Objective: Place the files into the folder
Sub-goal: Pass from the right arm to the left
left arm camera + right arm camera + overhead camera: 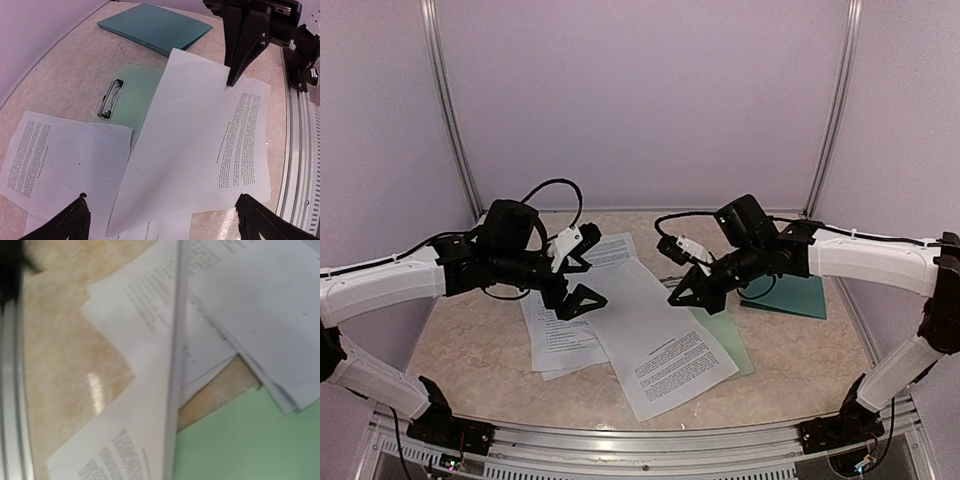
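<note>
Beige marbled table (470, 350), pale walls round it. You've got the files (660, 345) fanned loose across the middle, overlapping, some lying partly over the mint clipboard (728, 340). Your right gripper (678, 298) is pinched tight on the edge of one sheet (175, 125). That end is lifted off the rest, and the R wrist cam sees it edge-on. Your left gripper (595, 268) hangs above the papers w/ jaws spread as wide as they go, nothing in them. Your folder (785, 295) lies closed and flat at the far right of the table, near the clipboard, apart from both grippers.
</note>
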